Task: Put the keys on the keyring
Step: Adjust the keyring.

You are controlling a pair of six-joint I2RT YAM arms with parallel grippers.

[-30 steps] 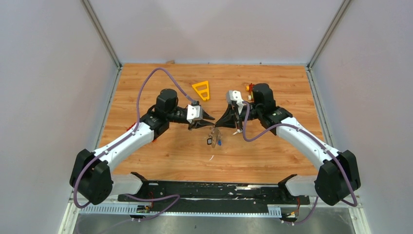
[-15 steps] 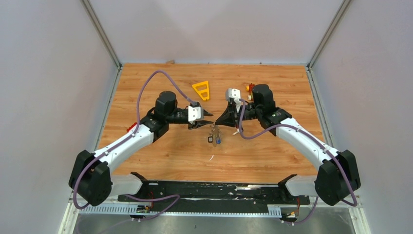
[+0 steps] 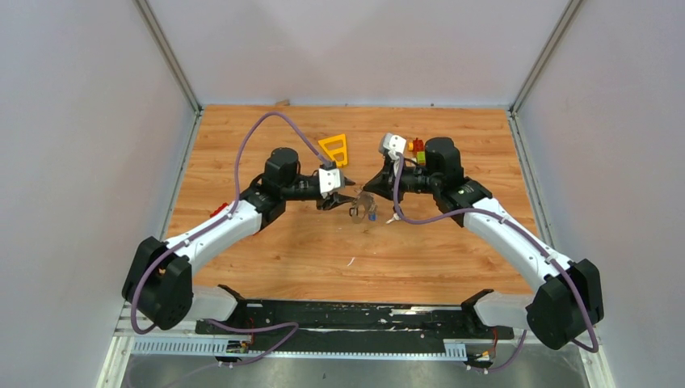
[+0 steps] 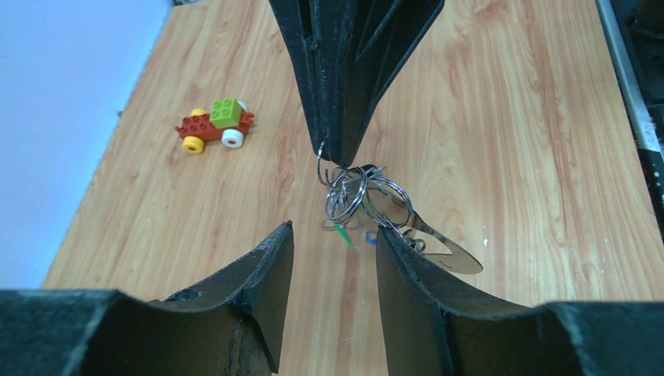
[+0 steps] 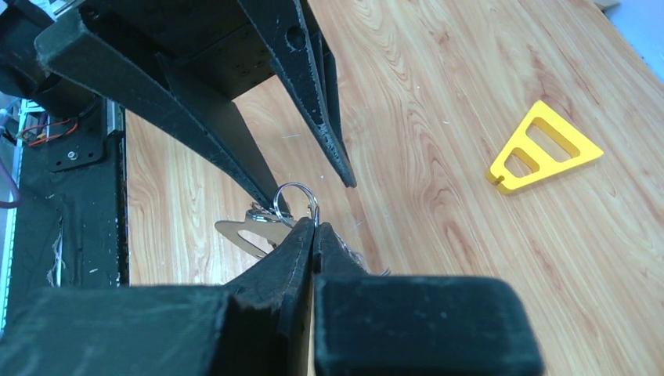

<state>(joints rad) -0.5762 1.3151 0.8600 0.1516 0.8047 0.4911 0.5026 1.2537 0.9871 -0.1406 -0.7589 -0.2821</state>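
The left claw (image 4: 335,229) stood open over the desk (image 3: 307,250), its jaws either side of a hanging cluster and gripping nothing. The right claw (image 5: 313,227) was pinched closed on a thin wire ring (image 5: 296,184) at the cluster's top, holding it clear of the wood. The keys (image 4: 345,235), tagged green and blue, dangled beside the silver keyring (image 4: 441,246). Some seemed threaded, but whether all were could not be told, so finishing probably remained. Beyond lay a toy block car (image 4: 213,125) and a yellow triangle (image 5: 548,170).

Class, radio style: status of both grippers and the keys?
Right gripper shut on keys, bunch hanging. Left gripper open, facing bunch. Nothing between them.
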